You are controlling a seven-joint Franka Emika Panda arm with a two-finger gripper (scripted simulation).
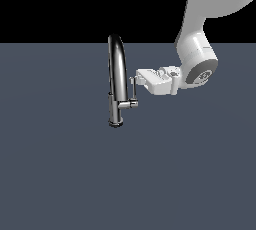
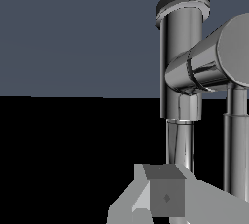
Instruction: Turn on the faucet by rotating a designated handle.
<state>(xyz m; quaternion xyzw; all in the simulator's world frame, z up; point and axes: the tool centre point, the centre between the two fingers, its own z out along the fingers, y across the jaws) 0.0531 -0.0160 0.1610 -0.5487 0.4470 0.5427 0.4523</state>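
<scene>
Claw (image 1: pixel 134 80) meets handle (image 1: pixel 133 90); wrist view shows stub (image 2: pixel 204 67) closely

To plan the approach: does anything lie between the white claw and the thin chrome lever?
Nothing; the exterior view shows the claw right at the lever.

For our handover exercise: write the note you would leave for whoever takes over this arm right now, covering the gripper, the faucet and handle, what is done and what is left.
Gripper: held sideways at the top of the handle, from the exterior view's right. Whether it is open or shut cannot be told, nor whether it touches the rod.
Faucet: stands upright on the grey floor, spout arching overhead. The handle is a thin rod rising from the side stub, on the exterior view's right of the faucet.
Done: approach to the handle.
Left: probably to secure contact, then rotate the handle. No water is visible, so turning cannot be confirmed.
</scene>
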